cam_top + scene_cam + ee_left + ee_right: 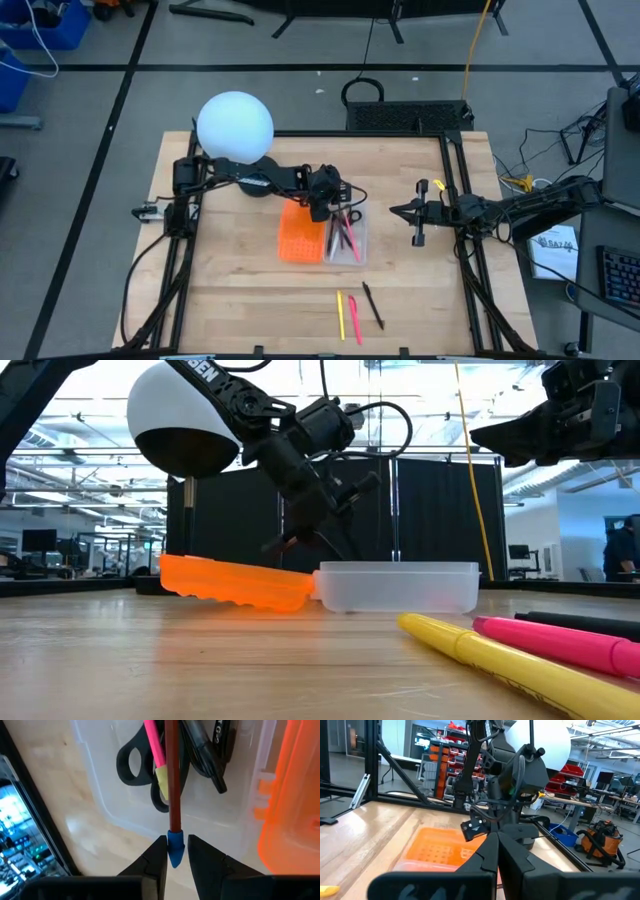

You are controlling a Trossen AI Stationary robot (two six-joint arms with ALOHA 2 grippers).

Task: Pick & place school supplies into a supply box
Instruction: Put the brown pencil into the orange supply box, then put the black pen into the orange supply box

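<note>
The clear supply box (347, 240) lies open at mid-table, its orange gridded lid (299, 238) flat beside it on the left. Inside the box (100, 795) I see black-handled scissors (134, 764), a pink pen (155, 746) and a black marker (210, 755). My left gripper (176, 854) hangs over the box's far end (327, 200), part open around a dark brown pencil (172, 775). A yellow pen (340, 315), a pink pen (353, 319) and a black pen (373, 305) lie on the table near its near edge. My right gripper (418, 228) waits shut to the right of the box. My left gripper is about to pinch the brown pencil by its blue-capped end (175, 847) between the two fingertips (159, 856). The fingers come from above, slanting down toward the box and lying along the pencil. The pencil runs on from the fingers into the box, over the scissors and pens.
A white globe with a black underside is up above the far left of the table, close by my left arm. Bare wood lies between the box and the loose pens (500, 655). Black frame rails run along the table's left and right sides.
</note>
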